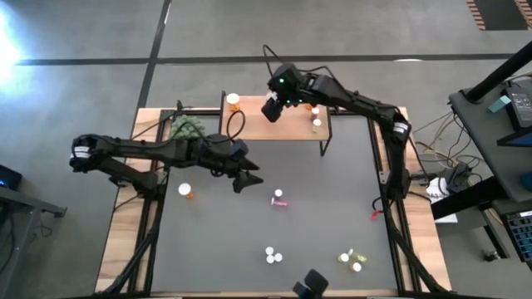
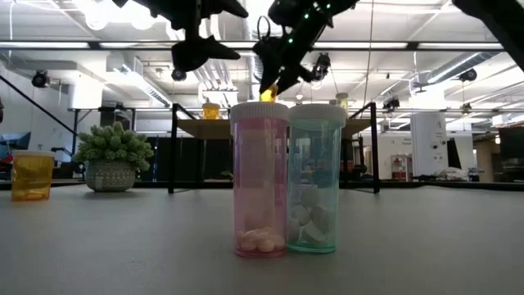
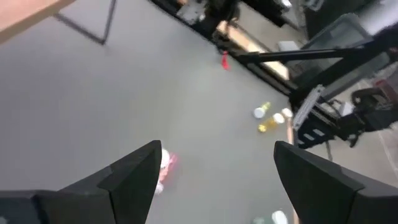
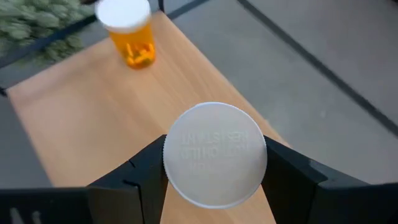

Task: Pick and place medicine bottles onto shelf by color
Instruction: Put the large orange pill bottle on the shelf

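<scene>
The light-wood shelf stands at the mat's far edge. An orange bottle stands on its left end, and it also shows in the right wrist view. Three small bottles stand on its right end. My right gripper is over the shelf's middle, shut on a white-capped bottle whose body looks orange-yellow in the low view. My left gripper is open and empty above the mat, over a pink bottle lying on its side. My right gripper pinches the bottle between its two fingers, one on each side just under the white cap. The fingers slant down from above. The bottle stands upright, cap up, and in the low view it is lifted clear above the shelf top.
An orange bottle stands on the mat at the left. White-capped bottles and yellow-green ones are near the front edge. A green spiky plant stands left of the shelf. A pink bottle and a teal bottle stand close to the low camera.
</scene>
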Robot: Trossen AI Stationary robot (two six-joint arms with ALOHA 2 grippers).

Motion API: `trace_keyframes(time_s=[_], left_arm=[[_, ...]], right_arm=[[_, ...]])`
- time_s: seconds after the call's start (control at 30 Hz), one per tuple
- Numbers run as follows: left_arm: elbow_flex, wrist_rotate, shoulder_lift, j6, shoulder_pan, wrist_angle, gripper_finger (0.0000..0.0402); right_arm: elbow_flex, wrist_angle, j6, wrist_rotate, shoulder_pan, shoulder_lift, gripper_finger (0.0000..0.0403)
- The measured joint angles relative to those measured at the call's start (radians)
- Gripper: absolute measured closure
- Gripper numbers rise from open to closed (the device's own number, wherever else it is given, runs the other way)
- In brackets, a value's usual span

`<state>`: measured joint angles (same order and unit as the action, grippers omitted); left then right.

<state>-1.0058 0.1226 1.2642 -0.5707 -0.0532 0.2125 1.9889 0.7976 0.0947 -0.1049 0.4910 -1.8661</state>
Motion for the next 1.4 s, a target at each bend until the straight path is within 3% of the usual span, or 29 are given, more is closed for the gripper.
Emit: trace_keyframes(time_s=[0.57, 1.03, 1.4], left_arm=[[0.002, -0.011, -0.004, -0.003, -0.006, 0.041, 0.0107], [0.007, -0.011, -0.005, -0.001, -0.006, 0.043, 0.0107], [0.015, -0.009, -0.005, -0.026, -0.006, 0.040, 0.0107]], right_arm=[[0.133, 0.144, 0.060, -0.109, 0.017, -0.154, 0.0197], [0.138, 0.150, 0.049, -0.105, 0.018, -0.132, 0.0197], [0.138, 0.150, 0.035, -0.102, 0.018, -0.109, 0.0134]])
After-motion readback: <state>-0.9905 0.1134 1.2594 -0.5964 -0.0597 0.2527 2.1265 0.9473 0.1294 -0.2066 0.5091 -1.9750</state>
